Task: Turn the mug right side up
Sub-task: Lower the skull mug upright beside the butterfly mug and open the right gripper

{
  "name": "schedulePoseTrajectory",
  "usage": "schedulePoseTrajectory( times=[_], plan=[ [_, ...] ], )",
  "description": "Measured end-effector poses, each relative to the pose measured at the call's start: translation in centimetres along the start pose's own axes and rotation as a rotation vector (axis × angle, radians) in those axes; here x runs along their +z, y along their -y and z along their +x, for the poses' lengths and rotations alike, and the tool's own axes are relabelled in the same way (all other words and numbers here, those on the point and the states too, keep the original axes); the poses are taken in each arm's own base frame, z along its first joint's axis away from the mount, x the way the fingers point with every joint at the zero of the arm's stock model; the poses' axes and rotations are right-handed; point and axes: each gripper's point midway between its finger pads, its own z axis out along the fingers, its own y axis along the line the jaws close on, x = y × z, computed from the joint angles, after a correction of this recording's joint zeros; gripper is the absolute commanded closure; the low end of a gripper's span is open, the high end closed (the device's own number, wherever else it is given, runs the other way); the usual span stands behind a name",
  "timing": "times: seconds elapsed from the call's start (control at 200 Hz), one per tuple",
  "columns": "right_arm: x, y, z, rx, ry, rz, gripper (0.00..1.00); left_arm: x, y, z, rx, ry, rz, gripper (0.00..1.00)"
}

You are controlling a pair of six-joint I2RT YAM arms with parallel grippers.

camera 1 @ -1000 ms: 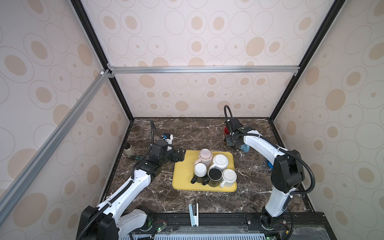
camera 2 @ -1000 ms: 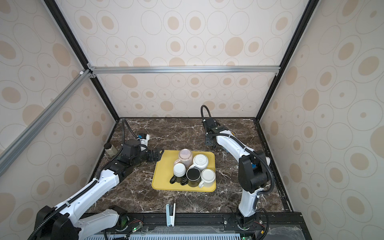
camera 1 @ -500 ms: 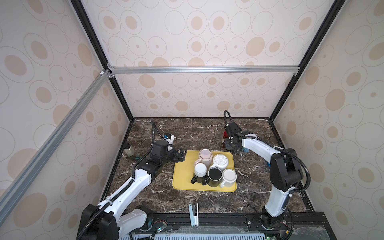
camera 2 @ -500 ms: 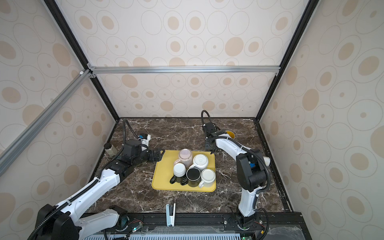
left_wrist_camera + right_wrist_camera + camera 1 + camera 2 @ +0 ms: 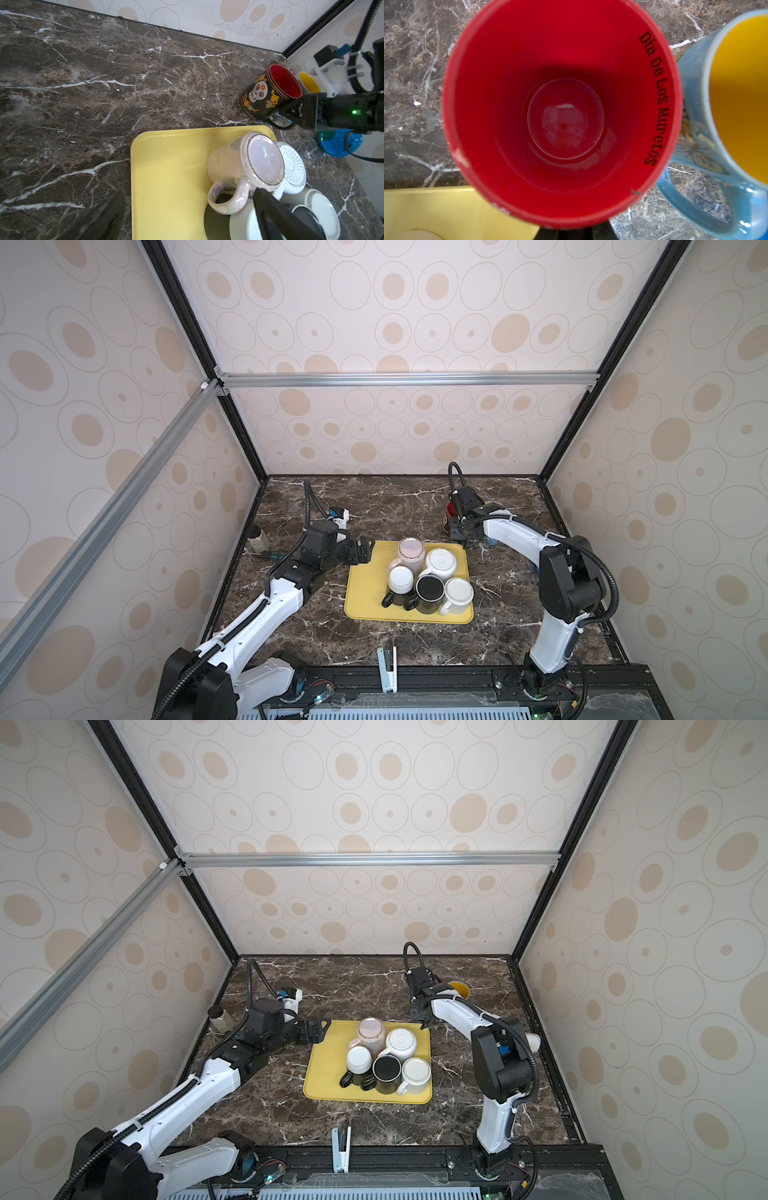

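Task mug: the black skull mug [image 5: 268, 93] with a red inside stands mouth up on the marble tabletop [image 5: 104, 83]. It sits just past the far right corner of the yellow tray [image 5: 365, 597].
Mug detail: the right wrist view looks straight down into the red bowl [image 5: 562, 116]. Dark lettering runs inside the rim.
Right pincer [image 5: 284, 113]: closed. In the left wrist view its tips sit at the mug's black handle, on the near right side of the mug, and appear to clamp it. In a top view the arm hides most of the mug [image 5: 449, 512].
Left pincer [image 5: 359, 551]: spread wide with nothing in it. It is low over the far left corner of the tray, and one dark finger [image 5: 280, 218] crosses in front of the mugs on the tray.
Neighbour: a blue mug with a yellow inside [image 5: 737, 93] stands upright just to the right of the skull mug. I cannot tell whether the two touch.
Tray load: five mugs are crowded on the right half. A pearly pink mug [image 5: 411, 549] and a white ribbed mug [image 5: 442, 562] are at the far side, both bottom up. A small white-based mug [image 5: 401, 578], a black mug [image 5: 430, 589] and a white mug [image 5: 459, 593] are nearer.
Tray left half: bare yellow.
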Motion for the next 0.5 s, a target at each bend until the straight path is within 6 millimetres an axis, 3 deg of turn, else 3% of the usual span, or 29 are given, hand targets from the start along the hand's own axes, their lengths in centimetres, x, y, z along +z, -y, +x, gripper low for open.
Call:
schedulePoseTrajectory(
  times=[0.135,0.5],
  plan=[
    [0.10,0.28,0.32,0.003,0.016,0.004,0.94,0.01,0.16,0.04,0.003,0.000,0.004,0.03],
    [-0.15,0.52,0.42,-0.006,0.021,0.007,0.69,0.16,0.65,0.37,0.012,-0.010,0.014,0.03]
  ],
)
